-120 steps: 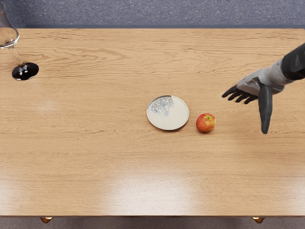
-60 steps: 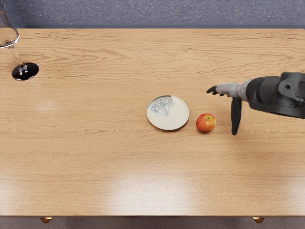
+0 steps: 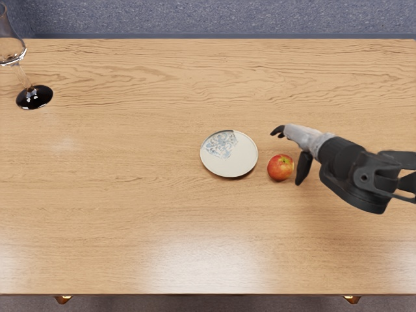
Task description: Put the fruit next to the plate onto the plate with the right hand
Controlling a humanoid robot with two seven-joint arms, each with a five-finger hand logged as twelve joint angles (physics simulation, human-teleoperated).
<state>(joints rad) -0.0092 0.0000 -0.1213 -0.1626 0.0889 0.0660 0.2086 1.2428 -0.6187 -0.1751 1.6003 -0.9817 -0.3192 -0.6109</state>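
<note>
— Right hand (image 3: 300, 138): how is it held?
— Spread and empty, with nothing grasped. The thumb is hung just beside the apple (image 3: 280, 167).
— Where is the apple found?
— On the surface (image 3: 162, 214), picture-left of the hand, between it and the plate (image 3: 238, 164). Being round, it shows no long axis or heading.

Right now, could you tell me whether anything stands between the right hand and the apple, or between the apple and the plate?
Nothing visible does. The open right hand is just right of the apple, and only bare table separates the apple from the plate. The wine glass stands far off.
</note>
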